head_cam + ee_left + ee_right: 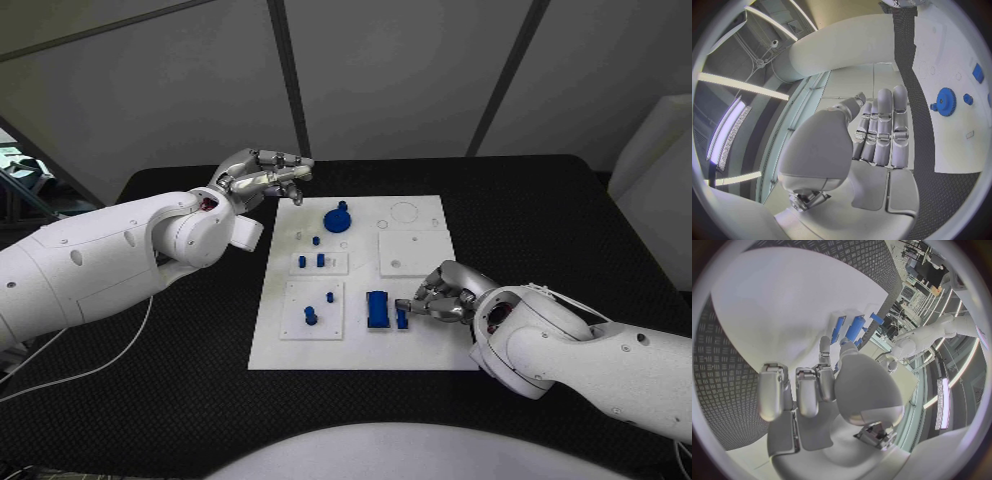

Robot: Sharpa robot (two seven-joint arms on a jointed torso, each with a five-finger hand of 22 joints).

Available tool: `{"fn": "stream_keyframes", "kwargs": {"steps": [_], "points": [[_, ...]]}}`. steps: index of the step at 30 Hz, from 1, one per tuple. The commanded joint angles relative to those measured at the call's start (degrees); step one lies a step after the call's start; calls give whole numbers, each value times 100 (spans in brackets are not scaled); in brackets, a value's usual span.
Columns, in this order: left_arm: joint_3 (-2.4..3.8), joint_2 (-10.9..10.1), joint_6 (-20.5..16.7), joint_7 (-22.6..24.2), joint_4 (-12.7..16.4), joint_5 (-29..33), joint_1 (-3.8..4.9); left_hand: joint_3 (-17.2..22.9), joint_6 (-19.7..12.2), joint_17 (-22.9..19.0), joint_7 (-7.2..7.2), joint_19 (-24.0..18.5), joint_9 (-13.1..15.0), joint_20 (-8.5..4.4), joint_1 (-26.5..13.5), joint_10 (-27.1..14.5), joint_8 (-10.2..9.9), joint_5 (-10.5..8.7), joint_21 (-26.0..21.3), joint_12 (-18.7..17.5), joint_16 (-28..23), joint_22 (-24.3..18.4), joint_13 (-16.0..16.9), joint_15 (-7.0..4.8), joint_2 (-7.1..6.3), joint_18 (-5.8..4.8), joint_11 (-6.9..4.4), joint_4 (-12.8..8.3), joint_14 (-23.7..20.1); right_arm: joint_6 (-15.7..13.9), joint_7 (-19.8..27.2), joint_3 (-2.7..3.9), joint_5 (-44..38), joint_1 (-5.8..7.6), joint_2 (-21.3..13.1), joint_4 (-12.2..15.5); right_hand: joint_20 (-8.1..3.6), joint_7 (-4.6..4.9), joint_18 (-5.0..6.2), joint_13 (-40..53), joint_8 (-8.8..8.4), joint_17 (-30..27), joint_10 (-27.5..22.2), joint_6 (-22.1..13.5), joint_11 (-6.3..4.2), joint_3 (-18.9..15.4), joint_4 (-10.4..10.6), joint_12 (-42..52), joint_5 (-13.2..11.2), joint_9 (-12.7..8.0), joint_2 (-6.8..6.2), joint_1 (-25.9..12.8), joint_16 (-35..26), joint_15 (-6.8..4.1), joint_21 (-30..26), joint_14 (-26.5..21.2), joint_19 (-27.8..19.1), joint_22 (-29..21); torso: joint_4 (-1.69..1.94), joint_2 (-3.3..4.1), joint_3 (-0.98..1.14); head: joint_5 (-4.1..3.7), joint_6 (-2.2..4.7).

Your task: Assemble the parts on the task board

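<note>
Task board (418,350): white plate, centre of black table (577,210).

Blue gear (338,218): stands near the board's far edge; also seen at (946,101).

Two blue bars (378,309): lie side by side on the board's near half, just beside the right hand.

Blue pegs (310,316): small, upright in raised white blocks on the board's left half.

Left hand (264,176): above the board's far left corner, fingers curled in, nothing held.

Right hand (444,296): well above the board beside the bars, fingers bent; whether it grips a bar cannot be told.
</note>
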Motion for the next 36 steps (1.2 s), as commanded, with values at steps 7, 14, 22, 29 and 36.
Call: {"fn": "stream_keyframes", "kwargs": {"steps": [7, 14, 22, 29, 36], "points": [[4, 9, 46, 30, 1, 23, 10, -8, -49, -5, -7, 9, 4, 14, -16, -40, 40, 24, -31, 18, -32, -5, -5, -3, 18, -66, 4, -7, 49, 43, 202, 2, -134, 5, 84, -149, -75, -26, -30, 771, 24, 1509, 218, -58, -77, 187, -359, -20, -517, 41, 153, 688, 31, -72, -27, 600, 109, 841, 5, 10, 0, 19, -16], [4, 12, 50, 27, -2, 23, 10, -3, -48, -7, -7, 10, 5, 14, -14, -41, 41, 25, -33, 21, -34, -8, -6, -4, 27, -66, 4, -6, 50, 76, 168, 2, -253, 5, 140, -192, -82, -38, -30, 781, 14, 1509, 222, -49, -87, 268, -478, -11, -626, 45, 166, 873, 31, -79, -29, 600, 109, 842, -6, 2, -3, 9, -35], [4, 17, 59, 27, -3, 23, 10, -3, -48, -7, -7, 10, 5, 14, -14, -41, 41, 25, -33, 21, -34, -8, -6, -4, 27, -66, 4, -6, 50, 22, 212, 2, -314, 4, 81, -120, -86, -31, -31, 785, -3, 1509, 224, -29, -83, 239, -437, -16, -258, 46, 65, 783, 31, -78, -31, 600, 110, 844, 2, -4, 0, -3, -33], [3, 14, 67, 33, -11, 23, 8, -3, -48, -7, -7, 10, 5, 14, -14, -41, 41, 25, -33, 21, -34, -8, -6, -4, 27, -66, 4, -6, 50, -9, 700, 3, -97, 4, -106, 50, -52, 50, 5, 645, -64, 1454, 131, -99, -17, -58, -143, -247, 199, 38, -231, 311, 4, -28, -156, 588, 7, 714, 0, -12, -3, -24, 6], [-10, 16, 57, 76, -22, 54, 2, -44, -65, -23, -4, 1, 2, 25, -93, -62, 41, 21, -57, 30, -52, -29, -15, 11, 3, -72, 13, 39, 40, -74, 2159, 47, 752, 36, -272, 35, 79, 289, 325, -456, -376, 199, -679, -611, 186, -302, 42, -2007, 10, -62, -278, 204, -755, 134, -1355, 235, -955, -529, 2, -27, -7, -73, 101]]}}
